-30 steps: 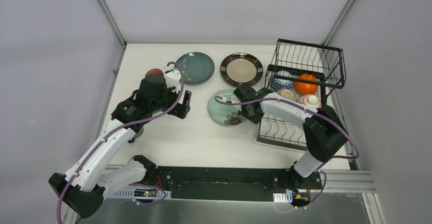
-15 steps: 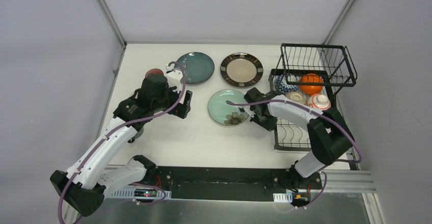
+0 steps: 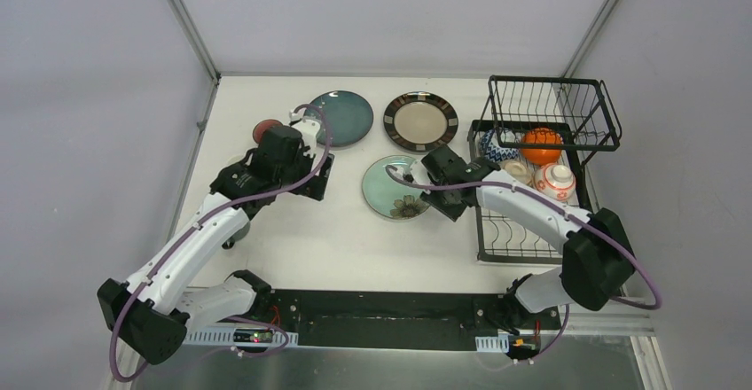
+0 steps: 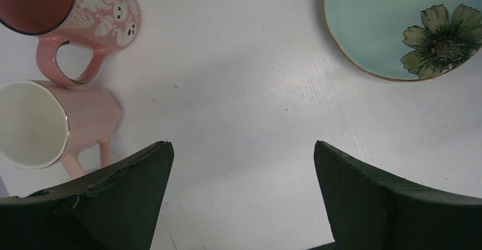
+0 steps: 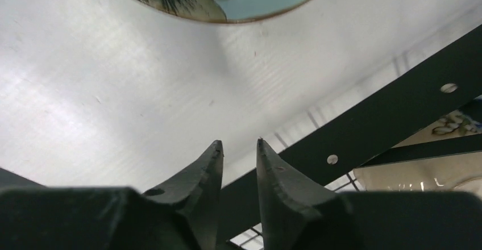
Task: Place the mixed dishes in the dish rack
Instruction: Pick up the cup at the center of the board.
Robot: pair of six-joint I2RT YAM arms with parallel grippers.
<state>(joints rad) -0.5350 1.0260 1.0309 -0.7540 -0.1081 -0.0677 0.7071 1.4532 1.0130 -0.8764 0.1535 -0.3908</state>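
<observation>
Bowls [image 3: 541, 144] sit in the dish rack [image 3: 507, 229] at the right edge of the desk [image 3: 346, 230]. Right claw [image 5: 239, 143], narrowly parted and empty, hangs between rack frame and mint plate [image 3: 390, 182]. Left claw [image 4: 243, 145] gapes wide between that plate and pink cups [image 4: 85, 116].

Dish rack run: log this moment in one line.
left gripper open, empty, above table near pink cups | right gripper barely open, empty, at dish rack edge | mint plate unracked

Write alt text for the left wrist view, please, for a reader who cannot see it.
The left hand hangs open over white table, holding nothing. A patterned pink cup and a plain pink cup sit upper left, the mint green flower plate upper right.
</observation>
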